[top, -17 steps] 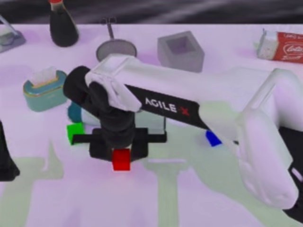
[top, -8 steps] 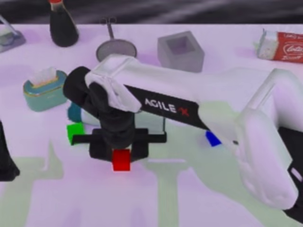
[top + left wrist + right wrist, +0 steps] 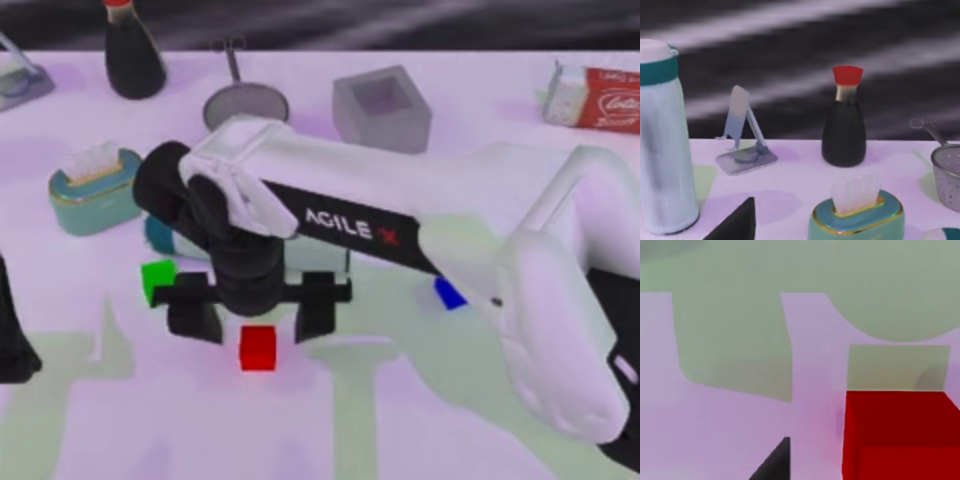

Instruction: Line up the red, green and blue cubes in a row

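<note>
Opened since the earlier frames, the right gripper (image 3: 255,307) now stands with its two dark fingers spread wide to either side of the red cube (image 3: 257,348), which sits free on the table (image 3: 420,420) just in front of them instead of between closed pads. It looks like a release.

Largest in the top view is the right arm (image 3: 420,240), stretched from the table's right side across to the left half. The left arm is parked at the table's left edge, only a dark corner of it showing; whether its fingers are open or closed cannot be told. Behind the work area stand a grey hollow block (image 3: 382,106), a tissue box (image 3: 95,188), a soy sauce bottle (image 3: 133,50) and a strainer (image 3: 246,100).

The green cube (image 3: 157,276) lies near the red one, to its left and a little farther back. The blue cube (image 3: 449,292) is well apart on the right, partly under the arm.

The cubes look rigid, light and smooth-faced. Judging by that, each is best pinched on two opposite flat faces, fingers square to them, low enough not to tip it.
</note>
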Robot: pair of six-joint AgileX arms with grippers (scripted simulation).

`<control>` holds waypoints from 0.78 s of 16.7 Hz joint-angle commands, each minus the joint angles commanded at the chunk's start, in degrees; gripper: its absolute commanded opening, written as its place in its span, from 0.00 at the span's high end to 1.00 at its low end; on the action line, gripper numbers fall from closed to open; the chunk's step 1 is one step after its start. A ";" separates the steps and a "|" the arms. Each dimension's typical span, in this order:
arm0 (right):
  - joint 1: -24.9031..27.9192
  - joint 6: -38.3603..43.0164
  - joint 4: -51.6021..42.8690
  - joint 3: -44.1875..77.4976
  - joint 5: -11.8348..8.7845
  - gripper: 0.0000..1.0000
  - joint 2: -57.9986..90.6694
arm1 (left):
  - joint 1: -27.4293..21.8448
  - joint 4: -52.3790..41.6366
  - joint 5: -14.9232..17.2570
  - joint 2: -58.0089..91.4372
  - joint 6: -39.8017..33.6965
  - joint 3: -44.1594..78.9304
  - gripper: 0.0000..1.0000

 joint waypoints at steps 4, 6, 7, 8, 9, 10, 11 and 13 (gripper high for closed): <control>0.00 0.00 0.00 0.00 0.00 0.00 0.00 | 0.00 0.00 0.00 0.00 0.00 0.00 0.00; 0.00 0.00 0.00 0.00 0.00 0.00 0.00 | 0.00 0.00 0.00 0.00 0.00 0.00 0.00; 0.00 0.00 0.00 0.00 0.00 0.00 0.00 | 0.00 0.00 0.00 0.00 0.00 0.00 0.00; -0.13 0.00 -0.01 0.01 0.00 0.00 -0.01 | 0.00 0.00 0.00 0.00 0.00 0.00 0.00; -0.09 -0.01 -0.20 0.20 0.00 0.00 0.00 | 0.00 0.00 0.00 0.00 0.00 0.00 0.00; 0.02 0.00 -1.00 0.99 0.00 0.00 0.01 | 0.00 0.00 0.00 0.00 0.00 0.00 0.00; 0.09 0.06 -2.39 2.38 0.01 0.00 -0.06 | 0.00 0.00 0.00 0.00 0.00 0.00 0.00; 0.23 0.20 -6.59 6.18 0.00 0.00 -0.31 | 0.00 0.00 0.00 0.00 0.00 0.00 0.00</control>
